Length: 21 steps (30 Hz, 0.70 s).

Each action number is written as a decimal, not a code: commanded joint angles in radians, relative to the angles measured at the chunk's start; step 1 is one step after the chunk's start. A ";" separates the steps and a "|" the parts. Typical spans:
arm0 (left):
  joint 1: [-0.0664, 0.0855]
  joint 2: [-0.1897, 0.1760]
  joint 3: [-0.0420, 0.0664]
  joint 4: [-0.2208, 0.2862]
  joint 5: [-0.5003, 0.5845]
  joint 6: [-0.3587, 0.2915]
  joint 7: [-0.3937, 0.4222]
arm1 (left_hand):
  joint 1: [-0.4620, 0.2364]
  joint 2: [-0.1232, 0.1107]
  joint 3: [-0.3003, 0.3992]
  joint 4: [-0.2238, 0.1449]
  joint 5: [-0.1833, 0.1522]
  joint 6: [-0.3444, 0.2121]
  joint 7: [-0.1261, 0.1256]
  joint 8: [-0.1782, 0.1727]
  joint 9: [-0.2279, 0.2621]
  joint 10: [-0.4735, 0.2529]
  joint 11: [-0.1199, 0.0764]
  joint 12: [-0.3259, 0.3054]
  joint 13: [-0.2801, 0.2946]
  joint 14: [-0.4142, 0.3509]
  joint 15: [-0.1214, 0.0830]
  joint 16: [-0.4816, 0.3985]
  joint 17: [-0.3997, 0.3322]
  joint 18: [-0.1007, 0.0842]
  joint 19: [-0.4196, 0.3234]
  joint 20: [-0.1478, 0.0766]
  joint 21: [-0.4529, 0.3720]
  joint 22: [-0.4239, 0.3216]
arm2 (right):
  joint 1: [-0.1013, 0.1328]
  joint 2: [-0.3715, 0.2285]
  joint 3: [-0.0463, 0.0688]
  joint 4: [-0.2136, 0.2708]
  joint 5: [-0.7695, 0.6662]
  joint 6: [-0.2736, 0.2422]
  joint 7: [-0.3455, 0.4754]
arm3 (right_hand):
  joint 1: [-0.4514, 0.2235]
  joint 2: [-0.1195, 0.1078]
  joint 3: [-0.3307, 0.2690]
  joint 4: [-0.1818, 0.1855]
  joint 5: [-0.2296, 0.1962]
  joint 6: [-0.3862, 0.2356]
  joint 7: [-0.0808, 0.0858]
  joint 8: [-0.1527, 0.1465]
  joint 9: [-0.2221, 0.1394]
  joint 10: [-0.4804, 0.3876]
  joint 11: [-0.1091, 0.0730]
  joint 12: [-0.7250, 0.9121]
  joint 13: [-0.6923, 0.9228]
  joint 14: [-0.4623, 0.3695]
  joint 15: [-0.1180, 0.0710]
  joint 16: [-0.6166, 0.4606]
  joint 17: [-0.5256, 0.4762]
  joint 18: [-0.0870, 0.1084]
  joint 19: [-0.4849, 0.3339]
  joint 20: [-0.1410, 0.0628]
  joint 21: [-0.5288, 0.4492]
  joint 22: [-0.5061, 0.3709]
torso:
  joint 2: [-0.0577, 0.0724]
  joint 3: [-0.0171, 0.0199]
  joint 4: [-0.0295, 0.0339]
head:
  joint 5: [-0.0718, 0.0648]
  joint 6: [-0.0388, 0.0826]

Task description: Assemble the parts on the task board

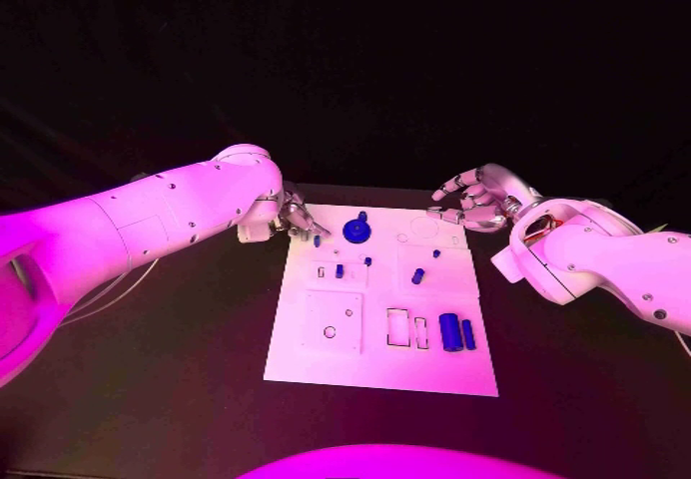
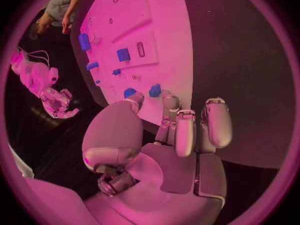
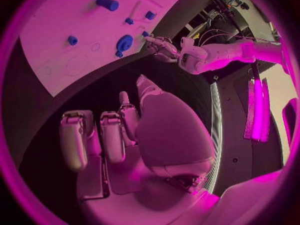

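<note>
At the far left corner of the task board [image 1: 377,374], the left robot hand [image 1: 294,218] reaches in from its white arm, fingers pointing down at the board's edge, fingertips beside a small blue part [image 1: 317,240]. From its wrist camera, the fingers [image 2: 185,132] are extended and slightly apart over the board's rim, with two blue parts [image 2: 154,90] just beyond the tips; nothing is held, so the hand is open. Over at the board's far right corner, the right robot hand [image 1: 475,200] hovers above the black table [image 1: 173,379], palm turned toward the board, fingers curled loosely and spread, gripping nothing. On the board, a blue gear-like part [image 1: 355,233] lies near the far edge, small blue pegs [image 1: 417,275] stand mid-board, and two blue cylinders [image 1: 456,332] lie side by side toward the near right.
</note>
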 commanded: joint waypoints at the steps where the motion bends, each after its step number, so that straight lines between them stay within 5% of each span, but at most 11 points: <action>1: -0.003 0.009 0.000 -0.008 0.002 0.016 0.006 | -0.008 -0.001 -0.007 0.001 -0.001 -0.005 0.002 -0.005 -0.001 -0.009 0.001 -0.003 -0.002 0.089 0.007 -0.002 0.229 -0.003 -0.004 0.001 -0.004 0.001 | 0.000 0.001 0.000 0.002 -0.004 0.013 0.011 | -0.006 0.001 0.006 0.002 0.002 -0.005 0.001 0.006 0.001 0.004 -0.001 0.002 0.069 0.089 -0.007 -0.006 0.191 0.012 0.074 -0.006 -0.005 0.215 | 0.001 0.0003 -0.0006 | -0.002 -0.002; 21: -0.008 0.020 0.001 -0.024 0.015 0.004 0.007 | 0.032 0.024 -0.013 -0.002 0.000 -0.001 0.002 -0.014 -0.005 -0.008 0.001 -0.001 0.000 0.090 0.008 -0.001 0.231 -0.003 -0.003 0.002 -0.003 0.004 | 0.000 -0.001 0.000 0.005 -0.004 0.014 0.010 | -0.009 0.001 0.010 0.001 0.002 -0.010 0.001 0.014 0.002 0.005 -0.001 0.003 0.069 0.090 -0.007 -0.006 0.191 0.012 0.074 -0.006 -0.005 0.215 | -0.002 0.0013 0.0001 | -0.008 -0.010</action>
